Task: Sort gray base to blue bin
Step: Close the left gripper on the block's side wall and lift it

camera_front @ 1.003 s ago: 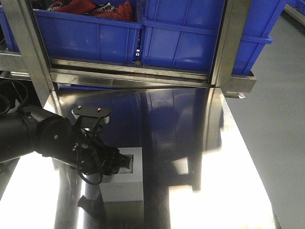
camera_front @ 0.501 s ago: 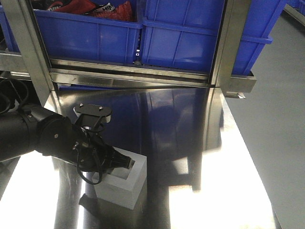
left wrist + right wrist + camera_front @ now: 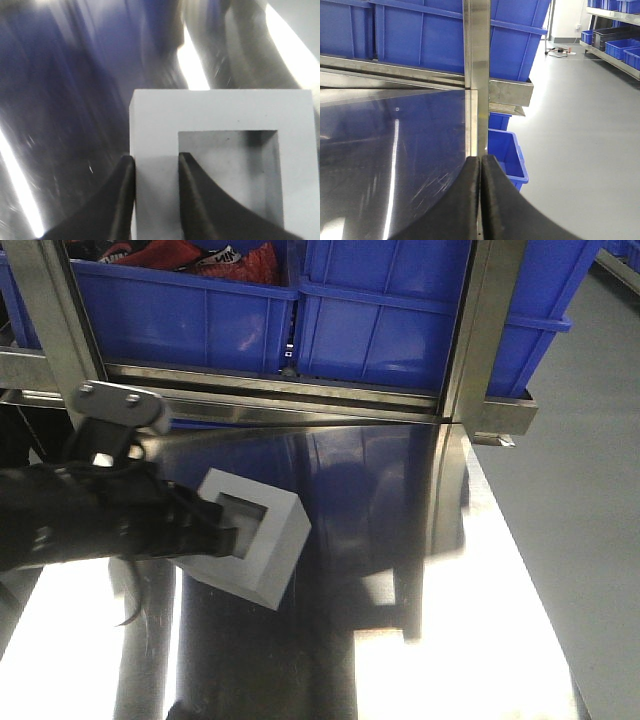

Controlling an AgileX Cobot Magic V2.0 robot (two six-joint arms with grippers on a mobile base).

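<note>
My left gripper point(image 3: 155, 160) clamps one wall of the matte gray block with a square pocket point(image 3: 262, 540) — tilted above the shiny steel table point(image 3: 470, 640); my right gripper point(image 3: 480, 162) is closed, empty.

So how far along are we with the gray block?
Done: left gripper has the matte gray cube-like base by its pocket wall, tilted and apparently off the shiny steel table. In hand: the carry. Left: dropping it into the glossy blue plastic bin on the rack behind. Right gripper is shut, empty.
</note>
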